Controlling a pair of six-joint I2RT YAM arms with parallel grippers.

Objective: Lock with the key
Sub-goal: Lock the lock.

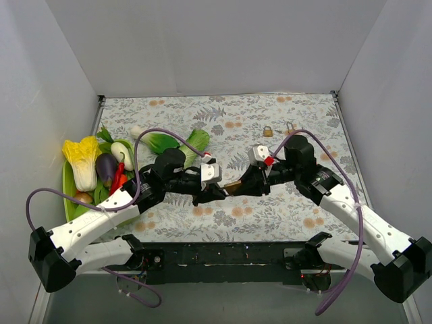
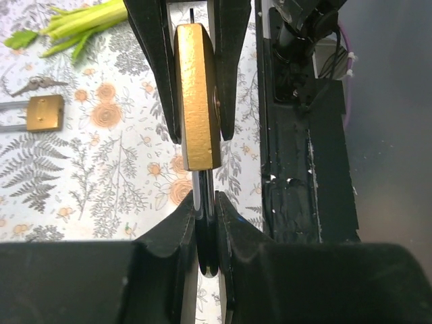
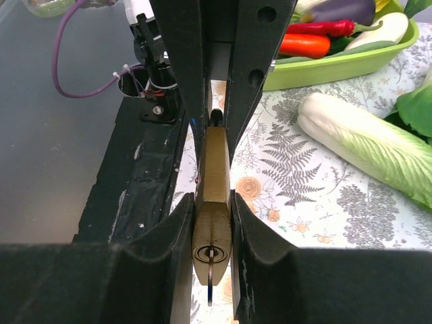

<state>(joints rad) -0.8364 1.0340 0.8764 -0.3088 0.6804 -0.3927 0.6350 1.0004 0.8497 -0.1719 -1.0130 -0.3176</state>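
Note:
A brass padlock hangs in the air between my two grippers at the table's middle. My right gripper is shut on the padlock's body, keyhole end toward the camera. A thin key sits in the keyhole, seen edge-on. My left gripper is shut on the padlock's steel shackle. In the left wrist view the brass body stands between the right gripper's black fingers. In the top view the left gripper and right gripper meet tip to tip.
A second small padlock and a bunch of keys lie at the back right; both show in the left wrist view, the padlock and the keys. A green tray of vegetables stands at the left, with bok choy beside it.

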